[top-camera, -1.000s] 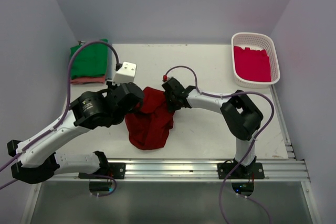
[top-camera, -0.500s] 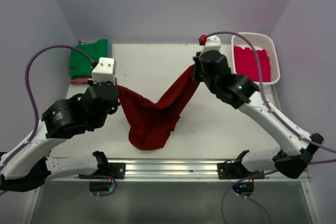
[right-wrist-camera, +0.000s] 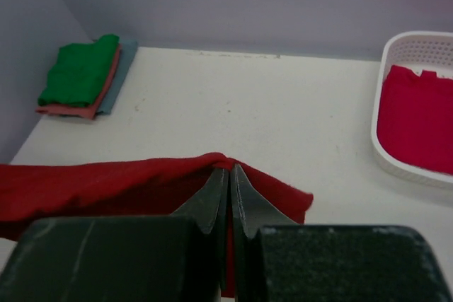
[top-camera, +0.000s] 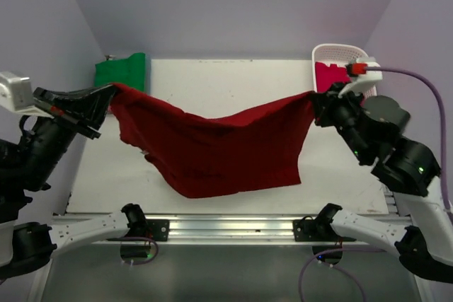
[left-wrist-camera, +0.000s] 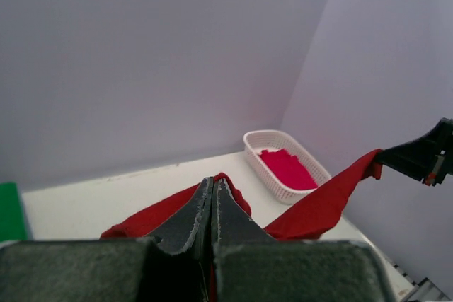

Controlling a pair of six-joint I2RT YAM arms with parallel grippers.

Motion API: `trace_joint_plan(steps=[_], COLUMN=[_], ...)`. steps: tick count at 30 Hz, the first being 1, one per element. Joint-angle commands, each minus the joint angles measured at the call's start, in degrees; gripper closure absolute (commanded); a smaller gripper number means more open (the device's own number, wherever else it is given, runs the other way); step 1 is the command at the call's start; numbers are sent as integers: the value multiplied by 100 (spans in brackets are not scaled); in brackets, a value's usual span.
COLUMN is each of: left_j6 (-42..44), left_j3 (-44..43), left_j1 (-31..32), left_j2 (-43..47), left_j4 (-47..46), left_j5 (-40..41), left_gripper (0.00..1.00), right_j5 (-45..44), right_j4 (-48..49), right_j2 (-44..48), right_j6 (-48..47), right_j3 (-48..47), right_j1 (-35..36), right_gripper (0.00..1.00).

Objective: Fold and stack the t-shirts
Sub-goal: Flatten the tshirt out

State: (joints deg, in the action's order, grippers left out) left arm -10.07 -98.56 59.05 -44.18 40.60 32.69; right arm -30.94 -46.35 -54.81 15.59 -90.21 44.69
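Observation:
The large dark red t-shirt (top-camera: 219,146) hangs spread between both grippers above the table, sagging in the middle with its lower edge near the front. My left gripper (top-camera: 110,92) is shut on its left top corner, seen also in the left wrist view (left-wrist-camera: 212,183). My right gripper (top-camera: 316,98) is shut on its right top corner, seen also in the right wrist view (right-wrist-camera: 228,169). The crimson-pink shirt (top-camera: 338,84) lies in the white basket (top-camera: 368,104). Folded green (top-camera: 120,76), salmon-pink (right-wrist-camera: 67,109) and bluish (right-wrist-camera: 120,68) shirts are stacked at the back left.
The white lattice basket stands at the back right corner, close behind my right gripper. Walls close in the table on the left, back and right. A metal rail (top-camera: 233,228) runs along the front edge.
Both arms have swung wide apart and up. The dark red shirt, first bunched at the table's middle, is now stretched out flat in the air between the two grippers.

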Motion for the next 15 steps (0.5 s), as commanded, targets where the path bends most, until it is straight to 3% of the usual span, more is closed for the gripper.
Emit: trace_joint_plan(steps=[1, 3, 4, 6, 7, 8, 10, 13, 15], left_j6=[602, 707, 716, 664, 638, 455, 137, 31, 22], left_j3=[-242, -452, -549, -891, -1006, -1155, -1139, -1061, -928], left_j1=[-305, -796, -990, -1753, -2069, -2830, -3223, -3970, -4260], left_j2=[-3, -20, -37, -108, -125, -65, -3, 6, -133], left_j4=[-904, -1027, -1045, -1063, -1089, -1141, -1572, -1643, -1582], left_j5=[-1926, -2650, -3384, -4118, -4913, -5208, -6007, -5993, -5766], left_gripper=[100, 100, 100, 100, 100, 100, 100, 100, 100], right_j5=[649, 1089, 1220, 1441, 1485, 1625, 1766, 2118, 1752], right_j4=[257, 363, 389, 372, 372, 381, 529, 706, 558], right_j2=[873, 1296, 1401, 1621, 1657, 1692, 1754, 1527, 1211], right_j6=[-425, -645, -724, -873, -917, -1014, -1093, -1042, -884], right_j3=[-172, -312, -365, -619, -707, -839, -919, -1033, -1147], right_j1=[5, 5, -4, -74, -135, -223, -652, -1415, -1638], right_gripper=[100, 100, 100, 100, 100, 100, 100, 100, 100])
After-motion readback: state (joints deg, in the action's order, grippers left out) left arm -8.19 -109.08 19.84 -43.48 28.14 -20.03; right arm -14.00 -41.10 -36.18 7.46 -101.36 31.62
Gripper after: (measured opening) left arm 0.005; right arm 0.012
